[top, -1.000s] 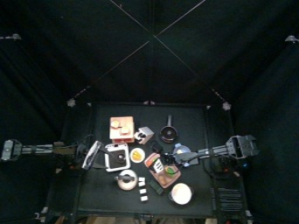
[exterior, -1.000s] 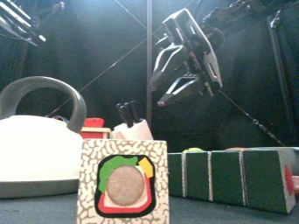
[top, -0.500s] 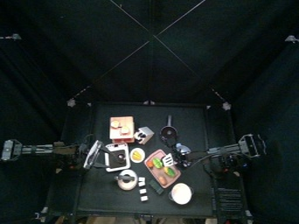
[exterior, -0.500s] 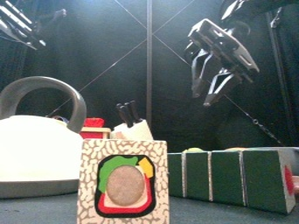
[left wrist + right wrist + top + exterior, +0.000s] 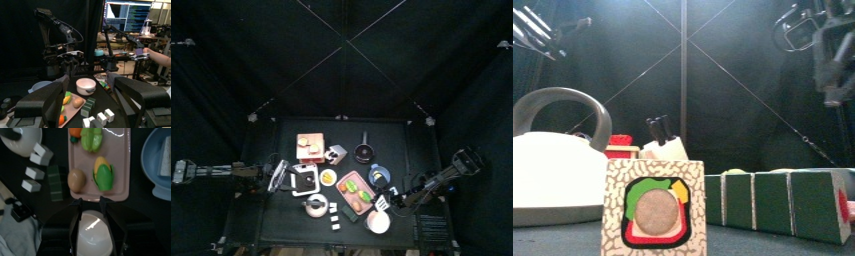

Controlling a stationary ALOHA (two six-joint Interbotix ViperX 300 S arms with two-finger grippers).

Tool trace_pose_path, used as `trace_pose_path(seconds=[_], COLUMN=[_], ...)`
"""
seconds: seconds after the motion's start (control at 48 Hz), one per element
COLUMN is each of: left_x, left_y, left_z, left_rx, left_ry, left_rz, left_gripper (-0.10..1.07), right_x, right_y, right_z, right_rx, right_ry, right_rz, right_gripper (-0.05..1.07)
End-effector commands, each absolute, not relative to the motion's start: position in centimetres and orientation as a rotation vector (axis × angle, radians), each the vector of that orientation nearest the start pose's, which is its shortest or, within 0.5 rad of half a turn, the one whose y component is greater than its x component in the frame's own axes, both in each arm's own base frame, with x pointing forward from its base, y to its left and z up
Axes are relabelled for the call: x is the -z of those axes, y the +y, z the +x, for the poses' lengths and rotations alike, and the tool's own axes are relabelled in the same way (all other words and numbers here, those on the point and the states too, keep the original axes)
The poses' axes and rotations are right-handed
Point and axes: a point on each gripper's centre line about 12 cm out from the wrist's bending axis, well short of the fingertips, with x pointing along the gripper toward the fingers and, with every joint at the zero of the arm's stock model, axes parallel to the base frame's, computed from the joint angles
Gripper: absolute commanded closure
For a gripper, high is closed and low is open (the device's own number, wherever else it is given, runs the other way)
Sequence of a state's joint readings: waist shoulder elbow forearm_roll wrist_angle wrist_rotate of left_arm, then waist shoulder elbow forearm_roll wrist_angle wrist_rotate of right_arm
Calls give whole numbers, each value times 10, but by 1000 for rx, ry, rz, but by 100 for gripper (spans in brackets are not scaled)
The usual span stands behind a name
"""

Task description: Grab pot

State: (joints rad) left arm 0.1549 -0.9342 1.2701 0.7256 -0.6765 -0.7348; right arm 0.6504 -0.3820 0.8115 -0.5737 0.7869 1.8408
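A small black pot (image 5: pixel 366 153) with a long handle stands at the table's back middle, seen only in the top view. My right gripper (image 5: pixel 390 207) hangs open and empty near the front right, well away from the pot. In the right wrist view (image 5: pixel 91 203) it is over a white bowl (image 5: pixel 91 226) and the edge of a pink tray (image 5: pixel 119 173). In the front view it is high at the right (image 5: pixel 827 60). My left gripper (image 5: pixel 283 177) rests open at the table's left, also shown in its wrist view (image 5: pixel 92 84).
A white kettle (image 5: pixel 560 165) stands at the front, also in the top view (image 5: pixel 314 207). A blue plate (image 5: pixel 382 177), the tray of toy vegetables (image 5: pixel 356 192), the white bowl (image 5: pixel 378 222), small boxes (image 5: pixel 653 210) and a wooden board (image 5: pixel 310 145) crowd the table.
My right arm has swung back to the right and front, from over the blue plate to over the white bowl. The left arm has not moved.
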Motion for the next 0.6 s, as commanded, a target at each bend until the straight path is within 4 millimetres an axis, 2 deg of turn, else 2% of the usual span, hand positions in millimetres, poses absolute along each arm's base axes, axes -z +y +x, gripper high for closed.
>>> trace_pose_path(seconds=[0.0,0.583], left_x=[-280,-279], left_y=[-19,-17], left_z=[190,190], left_rx=[278,271], left_ry=[-189,-185], left_rz=[-70,-78], left_gripper=[2,2], right_x=[-202,-162], right_y=[133,153], right_z=[231,226], right_rx=[440,464], right_ry=[925,1065], right_rz=[710,643], right_gripper=[29,29])
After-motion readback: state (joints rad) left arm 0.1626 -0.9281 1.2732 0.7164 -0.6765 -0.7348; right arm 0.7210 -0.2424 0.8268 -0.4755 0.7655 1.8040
